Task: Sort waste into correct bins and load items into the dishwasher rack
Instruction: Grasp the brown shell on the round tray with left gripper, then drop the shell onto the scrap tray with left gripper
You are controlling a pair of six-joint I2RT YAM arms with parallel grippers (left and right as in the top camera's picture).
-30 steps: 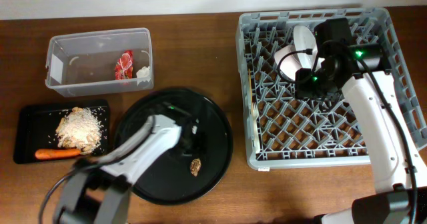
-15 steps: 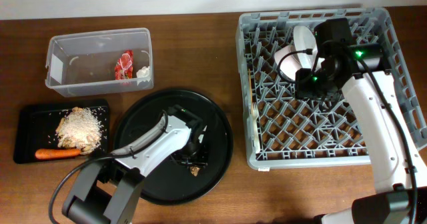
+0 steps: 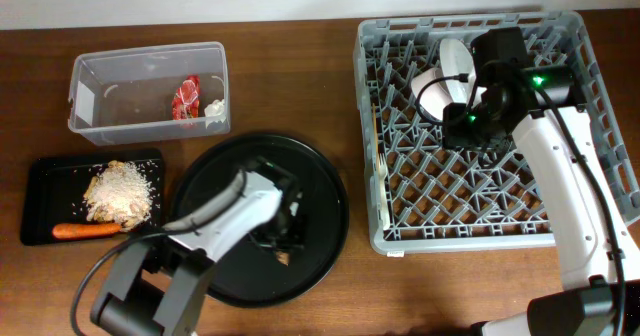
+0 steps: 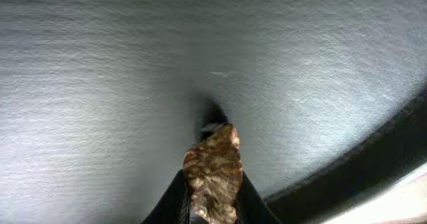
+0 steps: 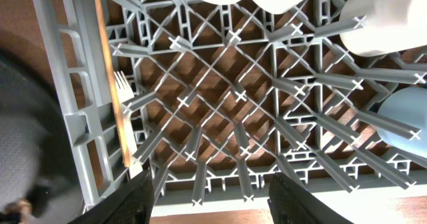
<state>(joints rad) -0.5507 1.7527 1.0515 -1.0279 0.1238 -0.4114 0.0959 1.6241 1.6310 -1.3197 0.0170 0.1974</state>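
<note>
So my left gripper (image 4: 213, 204) is clamped narrow around the small brown lump (image 4: 213, 167), craggy and mottled, on the grainy black tray (image 4: 100, 84).

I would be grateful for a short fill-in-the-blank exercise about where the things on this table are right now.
1. In the clear tub, a small white wad lies beside a crumpled ___ wrapper.
2. The ___ carrot shares the shallow black tray with the food scraps.
3. The left gripper has a finger either side of the small ___ lump on the round black tray.
4. The right gripper hangs over the dishwasher rack with its jaws ___.

Missing words: red; orange; brown; open.
</note>
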